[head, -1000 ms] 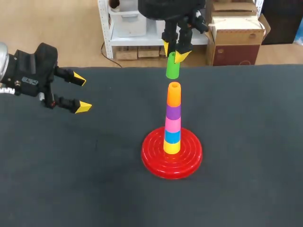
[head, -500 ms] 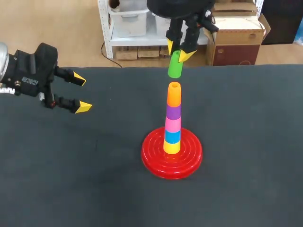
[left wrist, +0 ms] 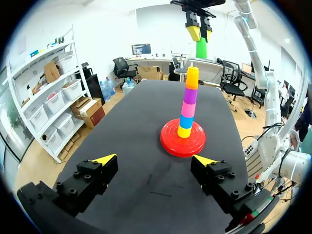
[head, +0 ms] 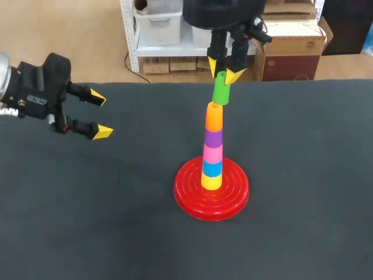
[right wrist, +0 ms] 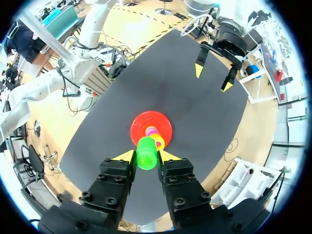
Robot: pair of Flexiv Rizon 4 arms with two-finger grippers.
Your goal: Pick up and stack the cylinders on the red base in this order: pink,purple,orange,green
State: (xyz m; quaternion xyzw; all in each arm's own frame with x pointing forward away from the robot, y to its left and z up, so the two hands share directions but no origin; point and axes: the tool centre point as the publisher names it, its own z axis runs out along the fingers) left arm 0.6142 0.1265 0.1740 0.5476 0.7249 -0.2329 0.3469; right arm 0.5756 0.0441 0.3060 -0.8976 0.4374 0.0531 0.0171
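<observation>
Right hand [head: 226, 72] holds a green cylinder [head: 221, 91] over a stack of coloured cylinders on a red base [head: 192, 195].

The right arm comes in from the far side of the dark surface [head: 303, 175], its yellow-tipped fingers closed on the upper part of the green cylinder. The cylinder hangs slightly tilted, its lower end right at the top of the orange cylinder [head: 214, 118]; whether the two touch cannot be told. Below the orange one sit purple [head: 213, 138], pink [head: 213, 153], blue [head: 212, 168] and yellow [head: 211, 181] cylinders, stacked upright at the middle of the round red base. The left hand [head: 99, 115] is well apart from the stack, above the left side of the surface, fingers spread wide and holding nothing.
</observation>
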